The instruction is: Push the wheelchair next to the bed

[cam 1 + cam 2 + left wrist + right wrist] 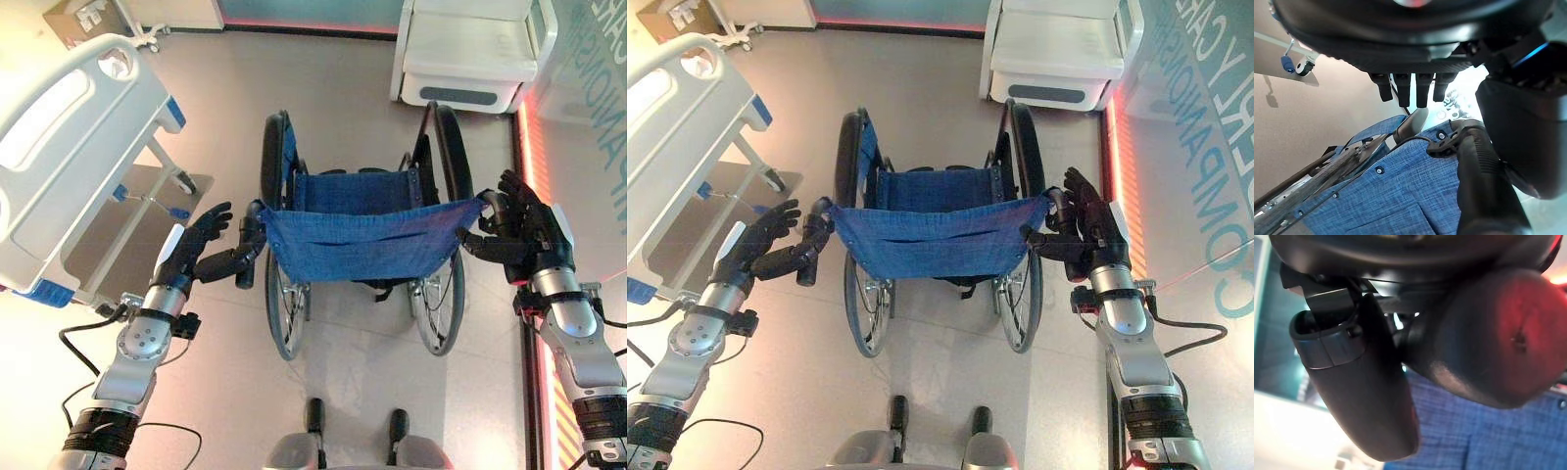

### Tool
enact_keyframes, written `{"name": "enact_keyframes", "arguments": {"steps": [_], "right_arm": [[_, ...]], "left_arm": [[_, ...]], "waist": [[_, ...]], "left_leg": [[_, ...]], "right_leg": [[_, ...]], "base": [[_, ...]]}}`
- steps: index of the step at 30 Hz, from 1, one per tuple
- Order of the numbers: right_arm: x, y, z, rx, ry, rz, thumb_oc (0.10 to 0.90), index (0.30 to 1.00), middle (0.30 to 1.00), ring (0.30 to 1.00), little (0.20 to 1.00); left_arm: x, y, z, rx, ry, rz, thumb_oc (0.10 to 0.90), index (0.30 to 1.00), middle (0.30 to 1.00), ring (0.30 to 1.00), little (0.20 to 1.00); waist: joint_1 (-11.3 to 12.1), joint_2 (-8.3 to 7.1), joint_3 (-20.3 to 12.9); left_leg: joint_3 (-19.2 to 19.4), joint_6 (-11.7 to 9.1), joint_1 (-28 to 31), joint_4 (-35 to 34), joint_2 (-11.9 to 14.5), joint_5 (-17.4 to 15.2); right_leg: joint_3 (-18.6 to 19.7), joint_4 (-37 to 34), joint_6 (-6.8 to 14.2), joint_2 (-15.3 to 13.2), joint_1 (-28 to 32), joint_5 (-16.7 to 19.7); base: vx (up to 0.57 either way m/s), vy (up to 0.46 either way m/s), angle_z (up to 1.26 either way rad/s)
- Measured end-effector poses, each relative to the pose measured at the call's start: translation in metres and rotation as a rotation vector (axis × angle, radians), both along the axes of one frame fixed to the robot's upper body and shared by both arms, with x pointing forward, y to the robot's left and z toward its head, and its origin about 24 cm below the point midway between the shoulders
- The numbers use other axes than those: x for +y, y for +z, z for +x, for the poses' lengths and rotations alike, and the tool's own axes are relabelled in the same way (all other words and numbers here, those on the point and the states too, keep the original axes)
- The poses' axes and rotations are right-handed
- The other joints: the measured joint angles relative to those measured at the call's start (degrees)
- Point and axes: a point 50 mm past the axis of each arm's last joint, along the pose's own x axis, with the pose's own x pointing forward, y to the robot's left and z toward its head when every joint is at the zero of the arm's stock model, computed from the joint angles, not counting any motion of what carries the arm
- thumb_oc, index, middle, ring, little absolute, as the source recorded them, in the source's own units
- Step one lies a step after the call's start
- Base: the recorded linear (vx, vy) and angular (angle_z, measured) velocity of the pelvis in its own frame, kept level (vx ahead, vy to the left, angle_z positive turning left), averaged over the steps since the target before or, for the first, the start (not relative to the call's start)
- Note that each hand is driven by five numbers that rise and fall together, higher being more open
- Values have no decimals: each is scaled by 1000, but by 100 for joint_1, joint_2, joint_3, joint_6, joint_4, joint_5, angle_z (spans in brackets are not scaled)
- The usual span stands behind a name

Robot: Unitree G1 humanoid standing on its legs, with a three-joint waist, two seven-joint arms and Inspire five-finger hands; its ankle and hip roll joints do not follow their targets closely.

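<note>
Hospital or care room, adjustable white bed (69, 166), blue-seated wheelchair (358, 230), white medical cart (470, 54)

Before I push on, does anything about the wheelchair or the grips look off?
Nothing stands out. The blue-fabric wheelchair stands upright on its wheels; the left hand and right hand sit at its black push handles, with the white hospital bed to the left.

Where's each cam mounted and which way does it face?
Left eye: head, looking down at the blue-seated wheelchair; both arms show, left hand.
Right eye: same scene, slightly shifted; right hand.
Left wrist: along the hand, at a black push handle.
Right wrist: close on the other handle.
Shared: blue fabric.
</note>
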Motion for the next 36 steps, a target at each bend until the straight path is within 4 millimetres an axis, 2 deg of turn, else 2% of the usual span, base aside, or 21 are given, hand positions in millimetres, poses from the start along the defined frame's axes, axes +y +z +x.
{"name": "enact_keyframes", "arguments": {"steps": [7, 12, 18, 28, 36], "right_arm": [[10, 7, 17, 14, -92, -133, 800, 900, 900, 900, 900], [13, 14, 29, 56, -137, -202, 800, 900, 900, 900, 900], [15, 23, 44, 136, -153, -327, 800, 900, 900, 900, 900], [13, 31, 54, 225, -170, -353, 800, 900, 900, 900, 900], [17, 34, 58, 250, -216, -473, 800, 900, 900, 900, 900]], "left_arm": [[-17, 7, 24, 24, -67, 57, 800, 900, 900, 900, 900], [-17, 12, 33, 59, -82, 79, 800, 900, 900, 900, 900], [-12, 29, 47, 154, -119, 143, 800, 900, 900, 900, 900], [-16, 39, 61, 244, -111, 170, 800, 900, 900, 900, 900], [-19, 51, 72, 303, -109, 229, 800, 900, 900, 900, 900]], "waist": [[-7, 0, 0], [-10, 1, -1], [4, 3, -1], [81, 10, 0], [114, 25, 6]], "left_leg": [[32, 2, 5, 44, 1, 1], [32, 2, -4, 74, -2, 1], [29, 2, -8, 92, -6, 2], [12, 1, -15, 112, -9, 1], [8, 1, -67, 159, -9, 0]], "right_leg": [[70, 69, -7, -1, -34, 11], [99, 82, -9, 0, -31, 17], [102, 90, -9, 0, -24, 18], [88, 88, -10, 1, -13, 17], [93, 138, -11, -1, -63, 13]], "base": [[-14, -3, -4], [-4, 1, -1], [0, 0, 0], [0, 0, 0], [-4, 1, 0]]}}
